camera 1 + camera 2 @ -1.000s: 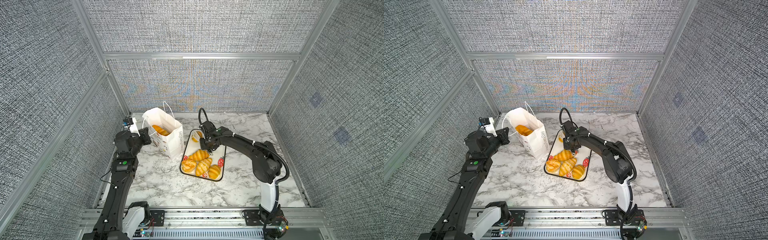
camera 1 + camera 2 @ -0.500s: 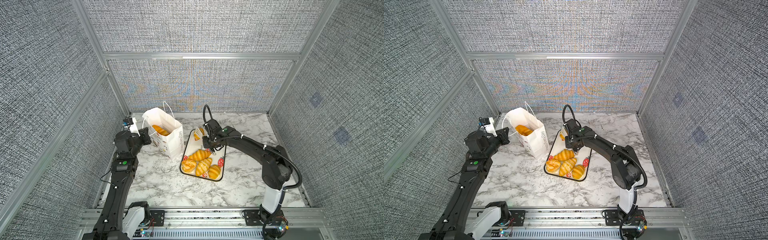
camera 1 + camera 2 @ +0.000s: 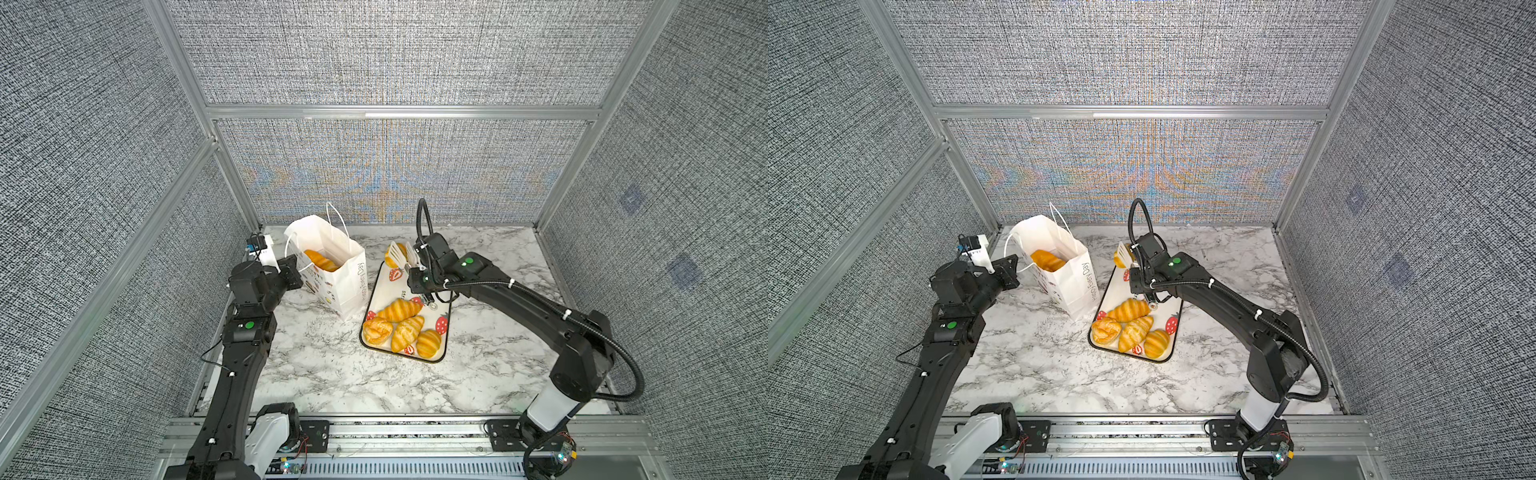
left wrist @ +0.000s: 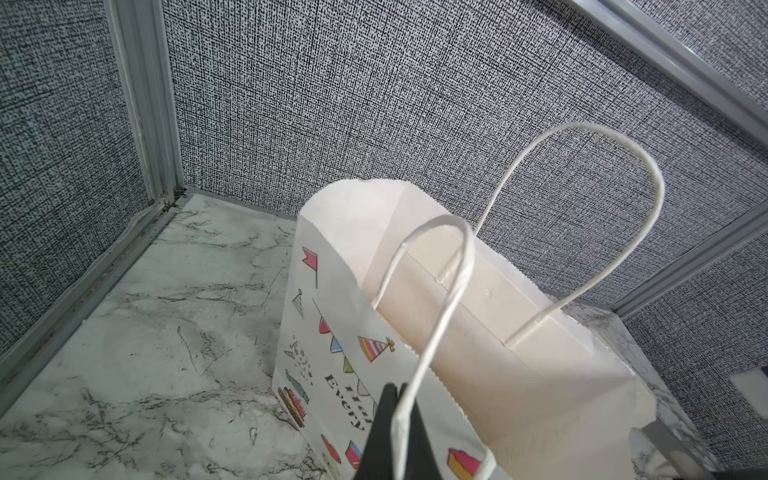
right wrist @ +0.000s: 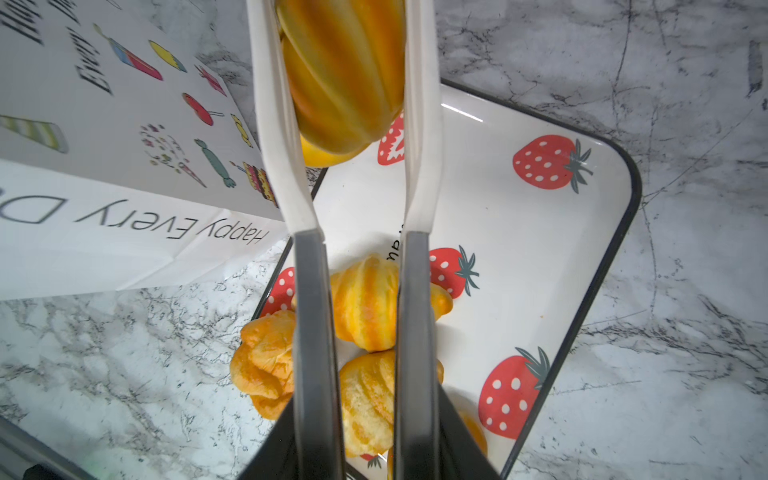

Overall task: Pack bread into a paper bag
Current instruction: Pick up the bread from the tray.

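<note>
Right claw | clamped on roll | above tray edge | beside bag

Left arm reared upright at the left edge; left hand pinched shut on a cord handle. Right arm reaches far and leftward; right hand, raised, clamps a ridged roll.

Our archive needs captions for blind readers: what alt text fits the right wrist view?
The right gripper clamps a ridged orange roll between its white fingers, above a strawberry-print tray that holds more pastries. A white paper bag lettered "Happy Every Day" stands beside the tray on a marble table.
</note>
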### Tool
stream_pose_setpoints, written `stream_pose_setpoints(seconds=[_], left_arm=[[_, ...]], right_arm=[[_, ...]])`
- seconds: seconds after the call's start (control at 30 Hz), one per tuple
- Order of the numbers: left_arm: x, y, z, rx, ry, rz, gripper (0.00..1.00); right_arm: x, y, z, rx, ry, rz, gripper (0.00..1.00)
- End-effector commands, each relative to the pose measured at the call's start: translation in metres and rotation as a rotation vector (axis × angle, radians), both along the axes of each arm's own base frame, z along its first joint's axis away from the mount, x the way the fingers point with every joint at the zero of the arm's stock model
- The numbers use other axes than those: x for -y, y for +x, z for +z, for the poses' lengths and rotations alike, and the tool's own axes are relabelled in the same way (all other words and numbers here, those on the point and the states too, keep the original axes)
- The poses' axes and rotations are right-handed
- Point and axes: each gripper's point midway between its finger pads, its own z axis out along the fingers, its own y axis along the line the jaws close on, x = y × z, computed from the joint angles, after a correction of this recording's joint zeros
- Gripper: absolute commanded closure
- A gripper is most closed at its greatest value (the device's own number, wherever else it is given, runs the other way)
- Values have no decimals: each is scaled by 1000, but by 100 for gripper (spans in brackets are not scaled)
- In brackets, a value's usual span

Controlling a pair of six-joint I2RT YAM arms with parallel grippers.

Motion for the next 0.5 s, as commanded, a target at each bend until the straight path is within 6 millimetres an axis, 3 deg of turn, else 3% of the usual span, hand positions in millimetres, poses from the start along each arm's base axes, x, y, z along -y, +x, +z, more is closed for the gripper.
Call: stream_pose_setpoints(seconds=[0.0, 0.47], left_arm=[[-1, 2, 2, 18, 6, 2, 100], [-1, 2, 3, 21, 6, 3, 100]], right_arm=[[1, -1, 18, 43, 24, 2, 64], [-4, -24, 76, 167, 206, 87, 63]])
